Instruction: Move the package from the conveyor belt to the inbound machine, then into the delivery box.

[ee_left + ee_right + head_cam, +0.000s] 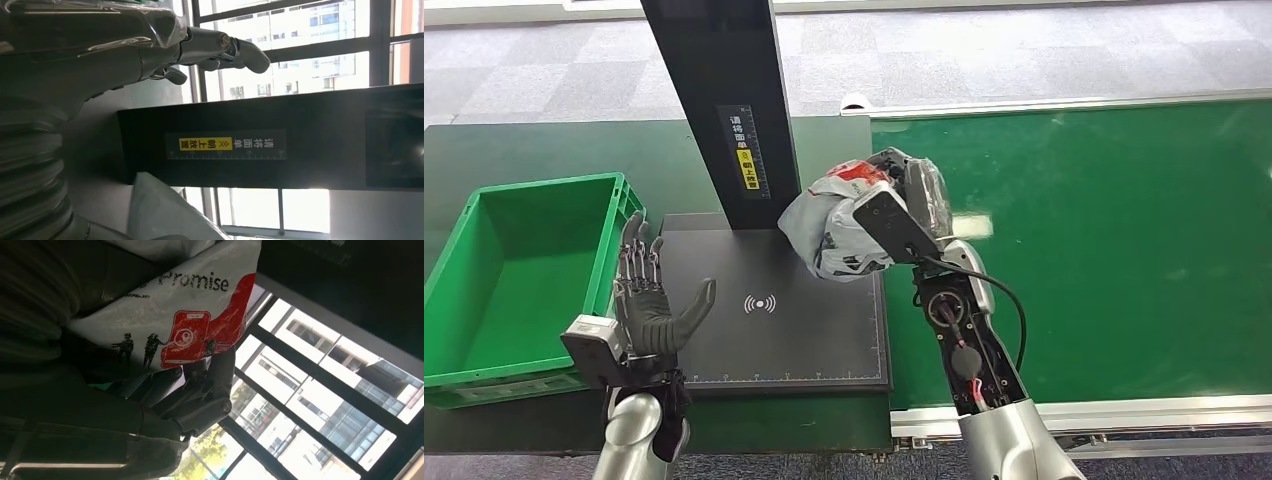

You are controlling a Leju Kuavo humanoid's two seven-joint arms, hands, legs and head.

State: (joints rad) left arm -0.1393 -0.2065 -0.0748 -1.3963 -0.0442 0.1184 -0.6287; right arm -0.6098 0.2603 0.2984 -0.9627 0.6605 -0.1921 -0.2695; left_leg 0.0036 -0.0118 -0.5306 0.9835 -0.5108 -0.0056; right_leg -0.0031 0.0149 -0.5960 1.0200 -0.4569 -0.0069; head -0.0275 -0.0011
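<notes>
Right hand [904, 205], frame centre: fingers wrapped round grey-white package [834, 225], held above right edge of black inbound machine [774, 320]. Left hand [649, 300], lower left: fingers spread, holding nothing. Green delivery box [484, 300], left edge: nothing in it. Conveyor belt [1124, 250], right.

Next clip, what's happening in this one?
A humanoid robot's right hand holds a grey and white plastic package with red print over the right back corner of the black scanner pad, beside the dark post. The green conveyor belt lies on its right. The left hand is open and raised over the pad's left edge, next to the green crate, which holds nothing yet.
</notes>
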